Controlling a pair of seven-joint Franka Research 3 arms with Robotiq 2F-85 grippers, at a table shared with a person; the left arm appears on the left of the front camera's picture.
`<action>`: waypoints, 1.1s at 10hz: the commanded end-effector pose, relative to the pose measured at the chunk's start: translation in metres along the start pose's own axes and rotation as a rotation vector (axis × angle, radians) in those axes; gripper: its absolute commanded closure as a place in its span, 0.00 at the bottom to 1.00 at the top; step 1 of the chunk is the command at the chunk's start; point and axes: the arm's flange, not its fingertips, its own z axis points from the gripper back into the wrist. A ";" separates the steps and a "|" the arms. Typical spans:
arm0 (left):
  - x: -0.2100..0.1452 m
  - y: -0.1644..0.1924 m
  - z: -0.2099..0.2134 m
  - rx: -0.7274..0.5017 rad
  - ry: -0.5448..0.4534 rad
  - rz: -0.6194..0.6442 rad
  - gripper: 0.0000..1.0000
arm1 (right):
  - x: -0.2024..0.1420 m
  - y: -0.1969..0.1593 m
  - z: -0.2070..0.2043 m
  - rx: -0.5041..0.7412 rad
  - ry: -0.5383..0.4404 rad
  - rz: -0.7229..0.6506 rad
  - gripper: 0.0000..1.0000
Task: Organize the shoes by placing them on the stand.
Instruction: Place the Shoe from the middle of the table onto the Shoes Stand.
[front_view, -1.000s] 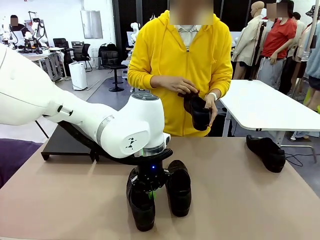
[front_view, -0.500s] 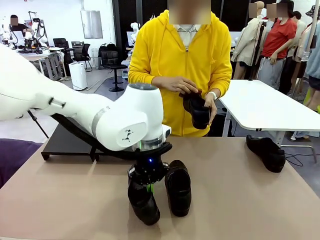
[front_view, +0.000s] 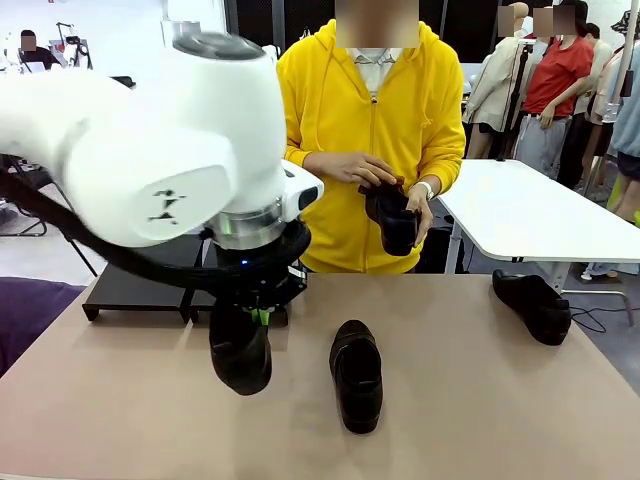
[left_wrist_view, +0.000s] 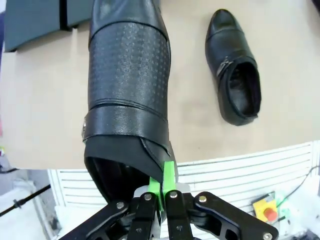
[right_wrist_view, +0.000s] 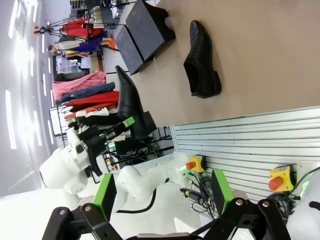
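Observation:
My left gripper (front_view: 262, 316) is shut on the heel rim of a black loafer (front_view: 241, 351), which hangs heel-down well above the table, in front of the stand (front_view: 140, 288). In the left wrist view the green pads (left_wrist_view: 169, 174) pinch the rim of that shoe (left_wrist_view: 127, 95). A second loafer (front_view: 357, 375) lies on the table to its right, also seen from the left wrist (left_wrist_view: 234, 87). A third loafer (front_view: 533, 305) rests at the far right. The person holds a fourth (front_view: 393, 220) in both hands. My right gripper (right_wrist_view: 162, 195) stands open and holds nothing.
The beige table (front_view: 470, 400) has bare room between the lying loafers. A white table (front_view: 530, 215) stands behind at the right. From the right wrist, the stand (right_wrist_view: 145, 25) and the lying loafer (right_wrist_view: 202, 60) show farther off.
My left arm has lifted its loafer off the table and carried it left and back, away from the second loafer and toward the stand. The person's hands have hardly moved.

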 end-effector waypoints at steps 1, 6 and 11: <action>-0.022 0.013 -0.001 -0.068 0.024 0.007 1.00 | 0.000 0.003 0.002 0.014 0.002 0.014 0.00; -0.010 0.003 -0.004 0.004 0.007 0.015 1.00 | 0.000 0.003 0.002 0.014 0.002 0.014 0.00; 0.164 0.075 -0.051 0.176 -0.280 0.021 1.00 | 0.000 0.003 0.002 0.014 0.002 0.014 0.00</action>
